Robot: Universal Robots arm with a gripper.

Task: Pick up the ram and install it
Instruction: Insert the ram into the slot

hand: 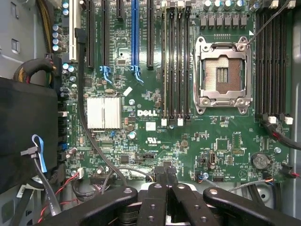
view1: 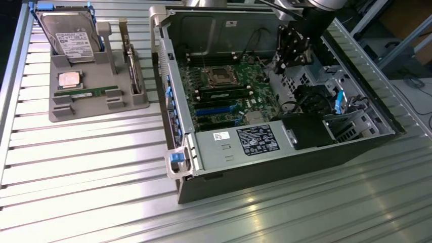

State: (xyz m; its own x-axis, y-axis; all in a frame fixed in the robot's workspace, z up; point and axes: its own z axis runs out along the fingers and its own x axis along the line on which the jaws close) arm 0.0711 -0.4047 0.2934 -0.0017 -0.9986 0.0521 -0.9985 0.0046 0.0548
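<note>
A: Where's the ram (view1: 86,92), that thin green circuit-board stick?
B: Left in the exterior view, slotted in the grey plastic holder (view1: 64,112) for picking.
A: The black gripper (hand: 165,181)?
B: Clenched, empty, above the green motherboard (hand: 188,146).

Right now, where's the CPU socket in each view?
Exterior view: CPU socket on the motherboard inside the open case, upper middle, on the exterior view's left of the gripper.
Wrist view: CPU socket beyond the gripper, between two banks of black slots.
Shared landmark: blue slot.
</note>
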